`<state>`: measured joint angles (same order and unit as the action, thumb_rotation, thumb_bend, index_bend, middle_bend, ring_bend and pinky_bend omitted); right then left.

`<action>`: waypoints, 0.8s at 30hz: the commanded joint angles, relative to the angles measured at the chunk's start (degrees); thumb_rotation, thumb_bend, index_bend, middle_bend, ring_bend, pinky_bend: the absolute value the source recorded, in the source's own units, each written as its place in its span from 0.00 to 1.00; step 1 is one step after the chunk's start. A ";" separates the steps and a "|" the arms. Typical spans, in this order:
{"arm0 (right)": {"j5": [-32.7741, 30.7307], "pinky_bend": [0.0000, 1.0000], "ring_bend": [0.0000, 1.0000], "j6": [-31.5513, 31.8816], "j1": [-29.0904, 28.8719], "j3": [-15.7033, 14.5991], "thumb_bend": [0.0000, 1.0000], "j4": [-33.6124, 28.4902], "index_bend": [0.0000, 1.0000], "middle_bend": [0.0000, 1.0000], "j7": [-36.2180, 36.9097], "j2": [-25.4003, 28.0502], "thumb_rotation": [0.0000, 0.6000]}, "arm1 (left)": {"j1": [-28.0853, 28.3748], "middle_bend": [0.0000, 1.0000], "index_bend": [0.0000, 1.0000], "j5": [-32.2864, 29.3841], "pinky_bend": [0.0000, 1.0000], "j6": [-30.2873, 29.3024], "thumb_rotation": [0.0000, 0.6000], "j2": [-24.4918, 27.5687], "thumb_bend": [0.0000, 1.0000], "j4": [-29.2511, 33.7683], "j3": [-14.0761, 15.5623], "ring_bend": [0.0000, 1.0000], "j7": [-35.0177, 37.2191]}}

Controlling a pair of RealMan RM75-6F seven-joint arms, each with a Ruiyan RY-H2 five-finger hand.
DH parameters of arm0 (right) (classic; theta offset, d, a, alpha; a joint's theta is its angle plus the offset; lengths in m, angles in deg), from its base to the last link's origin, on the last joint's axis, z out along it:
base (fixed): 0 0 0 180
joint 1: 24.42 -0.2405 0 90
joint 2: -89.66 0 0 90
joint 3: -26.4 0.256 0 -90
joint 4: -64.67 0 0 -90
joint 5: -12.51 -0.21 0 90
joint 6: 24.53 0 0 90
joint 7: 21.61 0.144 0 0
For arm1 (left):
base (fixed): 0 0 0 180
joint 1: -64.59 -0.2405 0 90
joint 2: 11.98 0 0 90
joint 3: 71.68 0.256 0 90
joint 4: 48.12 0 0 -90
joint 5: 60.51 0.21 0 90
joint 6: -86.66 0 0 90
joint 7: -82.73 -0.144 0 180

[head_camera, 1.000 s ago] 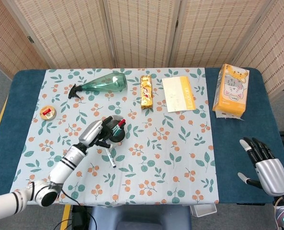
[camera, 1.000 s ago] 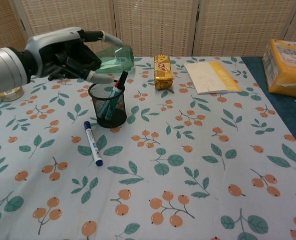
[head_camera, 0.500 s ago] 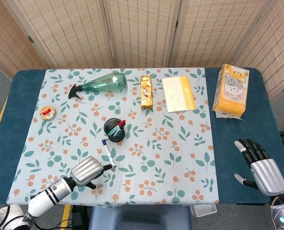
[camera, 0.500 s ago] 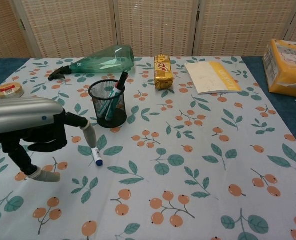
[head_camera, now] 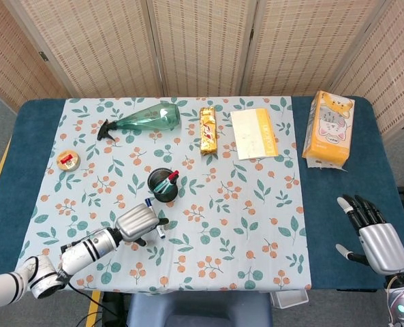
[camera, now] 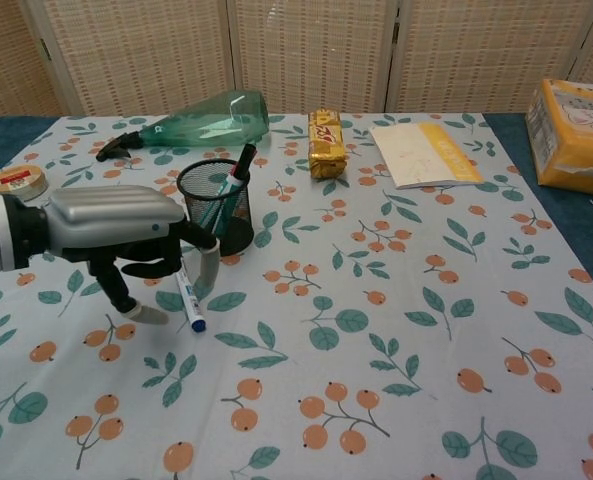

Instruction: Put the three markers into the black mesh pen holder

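The black mesh pen holder stands upright left of the table's middle. A red-capped marker and a teal one lean inside it. A blue-capped marker lies flat on the cloth just in front of the holder. My left hand hovers over that marker with its fingers apart on either side, holding nothing. My right hand is open, fingers spread, over the table's front right corner.
A green spray bottle lies at the back left, with a gold snack packet and a notebook to its right. A yellow tissue box stands at the far right. A tape roll sits at the left.
My left hand left the pen holder, swung down toward the table's front edge, then came back over the blue-capped marker. The right hand barely shifted.
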<state>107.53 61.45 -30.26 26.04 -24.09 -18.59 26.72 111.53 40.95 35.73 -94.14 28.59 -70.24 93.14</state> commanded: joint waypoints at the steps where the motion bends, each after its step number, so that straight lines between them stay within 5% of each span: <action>1: -0.27 0.11 0.05 -1.03 -0.43 -0.07 0.16 -0.10 0.02 0.04 0.04 0.04 1.00 | 2.81 0.94 0.44 4.22 0.94 -0.98 1.00 -3.66 0.26 -7.23 2.81 0.94 3.57; 18: -1.31 0.11 0.05 -1.00 -0.19 0.10 0.16 -0.70 0.02 0.04 0.84 0.84 1.00 | 4.70 0.94 0.51 9.06 0.94 -11.17 1.00 -7.22 0.27 -16.99 6.28 0.94 7.22; 24: -6.33 0.11 0.05 -0.48 0.61 2.39 0.16 -0.74 0.02 0.04 2.55 1.73 1.00 | 4.67 0.95 0.53 10.26 0.95 -15.78 1.00 -9.72 0.29 -21.66 7.18 0.94 10.33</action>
<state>103.27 60.62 -30.08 27.28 -24.84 -16.89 28.02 116.06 50.62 20.83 -103.07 8.34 -63.64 102.16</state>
